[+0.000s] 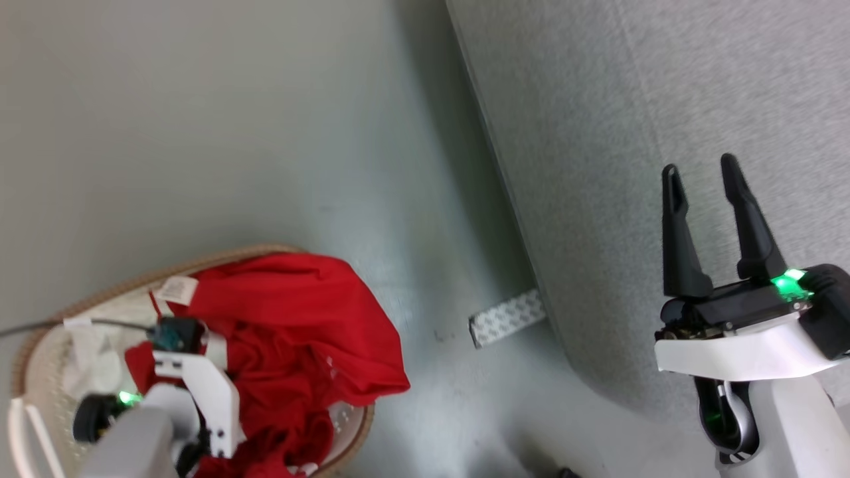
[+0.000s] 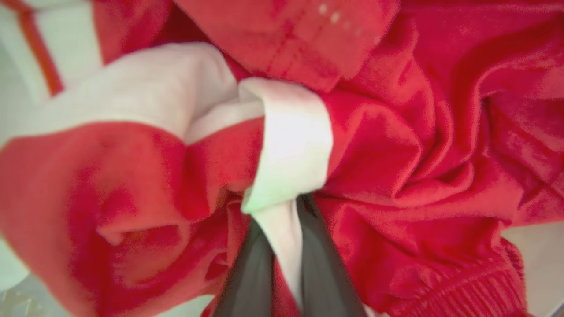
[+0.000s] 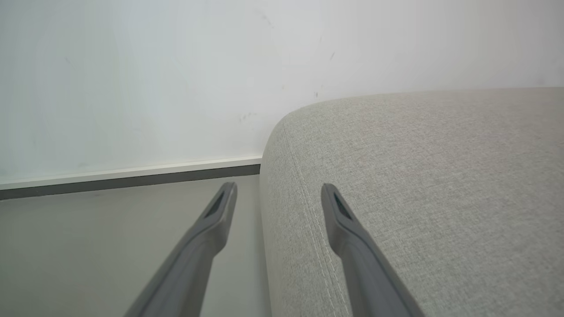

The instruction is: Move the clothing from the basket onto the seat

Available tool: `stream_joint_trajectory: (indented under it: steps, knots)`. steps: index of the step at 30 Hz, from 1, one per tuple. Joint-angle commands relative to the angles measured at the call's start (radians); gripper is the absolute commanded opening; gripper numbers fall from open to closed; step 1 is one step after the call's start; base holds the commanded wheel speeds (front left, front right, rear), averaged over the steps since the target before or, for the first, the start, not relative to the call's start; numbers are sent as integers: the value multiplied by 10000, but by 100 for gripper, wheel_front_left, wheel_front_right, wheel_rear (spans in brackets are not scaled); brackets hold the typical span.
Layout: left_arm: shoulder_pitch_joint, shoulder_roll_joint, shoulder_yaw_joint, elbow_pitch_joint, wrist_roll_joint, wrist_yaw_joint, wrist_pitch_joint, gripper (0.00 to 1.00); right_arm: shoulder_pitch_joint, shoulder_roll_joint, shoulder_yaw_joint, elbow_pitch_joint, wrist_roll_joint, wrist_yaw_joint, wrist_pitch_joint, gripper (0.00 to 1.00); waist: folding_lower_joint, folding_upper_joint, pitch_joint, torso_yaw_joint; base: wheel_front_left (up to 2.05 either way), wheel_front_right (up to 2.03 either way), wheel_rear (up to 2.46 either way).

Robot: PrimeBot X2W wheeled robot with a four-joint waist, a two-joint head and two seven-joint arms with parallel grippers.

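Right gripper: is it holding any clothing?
No, the fingers of the right gripper stand wide apart, with just floor and seat edge showing between them.

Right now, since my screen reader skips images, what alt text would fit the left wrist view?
The left hand pinches a white band of the red clothing between its two dark fingers. Crumpled red and white folds, slightly blurred, surround the grip.

Red clothing point(image 1: 299, 318) heaps over the tan rim of the basket point(image 1: 46, 378) at lower left, the left arm point(image 1: 199, 392) reaching down into it. The right gripper point(image 1: 699, 164) stands before the grey seat point(image 1: 597, 133), fingers point(image 1: 677, 232) spread apart.
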Motion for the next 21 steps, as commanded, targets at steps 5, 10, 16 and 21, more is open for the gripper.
stream_joint_trajectory:
  steps: [5, 10, 16, 21]
  knots:
    - [793, -444, -180, 65, -583, 22, -544, 0, 265, -2, -15, 314, -190, -21, -33, 100, -1, 0, -1844, 523, 0, 0, 0]
    - [1138, -667, -406, 14, -742, 22, -1140, 0, 468, -2, -10, 520, -360, -21, -33, 100, -1, 0, -2821, 990, 0, 0, 0]
    - [1677, -1014, -672, -77, -1047, 22, -1865, 0, 921, -4, -20, 877, -611, -21, -33, 100, -1, 0, -4181, 1922, 0, 0, 0]
    - [2146, -1143, -790, -434, -1263, 22, -2765, 0, 1317, -10, -89, 1119, -840, -21, -33, 100, -1, 0, -5115, 2627, 0, 0, 0]
